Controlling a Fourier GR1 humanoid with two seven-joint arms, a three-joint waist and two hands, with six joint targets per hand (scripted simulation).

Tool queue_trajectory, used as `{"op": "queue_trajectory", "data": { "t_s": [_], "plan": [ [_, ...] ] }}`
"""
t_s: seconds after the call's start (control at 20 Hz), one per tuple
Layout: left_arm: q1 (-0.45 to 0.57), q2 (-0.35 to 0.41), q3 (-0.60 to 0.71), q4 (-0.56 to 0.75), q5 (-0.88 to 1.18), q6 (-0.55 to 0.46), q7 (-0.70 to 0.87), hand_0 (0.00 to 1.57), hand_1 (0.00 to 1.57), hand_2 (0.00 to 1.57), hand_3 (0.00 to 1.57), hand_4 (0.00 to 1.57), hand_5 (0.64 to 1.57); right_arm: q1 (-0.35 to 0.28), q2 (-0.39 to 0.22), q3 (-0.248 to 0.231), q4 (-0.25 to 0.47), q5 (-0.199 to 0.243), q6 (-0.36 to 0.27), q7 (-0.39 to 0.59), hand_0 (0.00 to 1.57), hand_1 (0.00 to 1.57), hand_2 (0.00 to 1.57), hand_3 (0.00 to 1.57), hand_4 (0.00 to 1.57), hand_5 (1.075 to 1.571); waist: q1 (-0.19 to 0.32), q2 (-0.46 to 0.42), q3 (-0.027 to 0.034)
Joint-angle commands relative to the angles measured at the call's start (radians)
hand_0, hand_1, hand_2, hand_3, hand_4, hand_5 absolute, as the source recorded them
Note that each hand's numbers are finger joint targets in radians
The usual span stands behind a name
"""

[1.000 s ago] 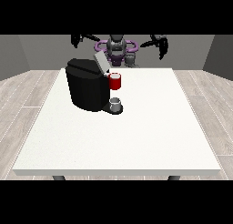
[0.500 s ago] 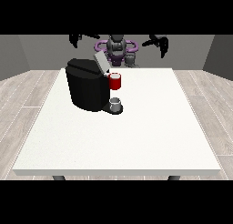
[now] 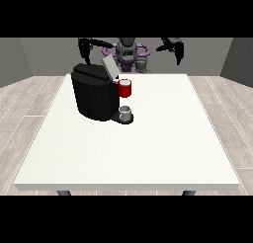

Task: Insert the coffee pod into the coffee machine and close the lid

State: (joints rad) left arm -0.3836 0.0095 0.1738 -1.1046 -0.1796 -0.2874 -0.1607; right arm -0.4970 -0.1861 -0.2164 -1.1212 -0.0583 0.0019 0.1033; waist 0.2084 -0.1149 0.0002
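Note:
The black coffee machine [image 3: 95, 91] stands on the left half of the white table [image 3: 163, 133], with its grey lid [image 3: 109, 66] tilted up and open. The red pod holder [image 3: 125, 88] juts out at its front, above a grey cup [image 3: 126, 111] on the base. A small grey cylinder [image 3: 142, 65], part of the robot's body, shows behind the far table edge by the robot's torso. The hand at the view's left [image 3: 85, 50] hangs above and behind the machine. The hand at the view's right [image 3: 176, 48] is raised over the far right edge. Both hold nothing, with fingers hanging relaxed.
The robot's torso [image 3: 127, 52] is behind the table's far edge. The machine is the only tall obstacle on the table. Wooden floor [image 3: 29, 103] surrounds the table.

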Motion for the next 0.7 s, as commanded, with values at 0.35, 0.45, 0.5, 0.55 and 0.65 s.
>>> {"op": "queue_trajectory", "data": {
  "t_s": [0.35,0.45,0.5,0.55,0.65],
  "plan": [
    [0.111,0.004,-0.044,-0.238,0.052,0.041,0.085,0.0,0.0,0.0,0.0,0.36,1.571,-0.082,0.05,0.072,0.065,0.016,-0.003,0.007,0.0,0.0,0.0,0.0,0.0,1.571,-0.039,0.066,-0.0001],
    [0.091,0.044,-0.028,-0.267,0.078,0.009,0.073,0.0,0.0,0.0,0.0,0.37,1.571,-0.111,-0.005,0.041,0.107,0.014,0.033,-0.083,0.0,0.0,0.0,0.0,0.0,1.571,-0.028,0.136,0.0],
    [0.104,0.053,-0.011,-0.233,0.08,0.022,0.074,0.0,0.0,0.0,0.0,0.36,1.571,-0.123,0.049,0.087,0.071,0.033,0.0,-0.042,0.0,0.0,0.0,0.0,0.0,1.571,-0.059,0.121,-0.0002],
    [0.147,0.018,-0.058,-0.298,0.051,0.05,0.102,0.0,0.0,0.0,0.0,0.38,1.571,-0.124,0.032,0.081,0.094,0.032,0.007,-0.011,0.0,0.0,0.0,0.0,0.0,1.571,-0.038,0.086,-0.0001],
    [0.139,0.039,-0.043,-0.274,0.054,0.053,0.06,0.0,0.0,0.0,0.0,0.37,1.571,-0.145,0.021,0.087,0.095,0.025,0.044,-0.04,0.0,0.0,0.0,0.0,0.0,1.571,-0.067,0.132,-0.0002]
  ]
}}
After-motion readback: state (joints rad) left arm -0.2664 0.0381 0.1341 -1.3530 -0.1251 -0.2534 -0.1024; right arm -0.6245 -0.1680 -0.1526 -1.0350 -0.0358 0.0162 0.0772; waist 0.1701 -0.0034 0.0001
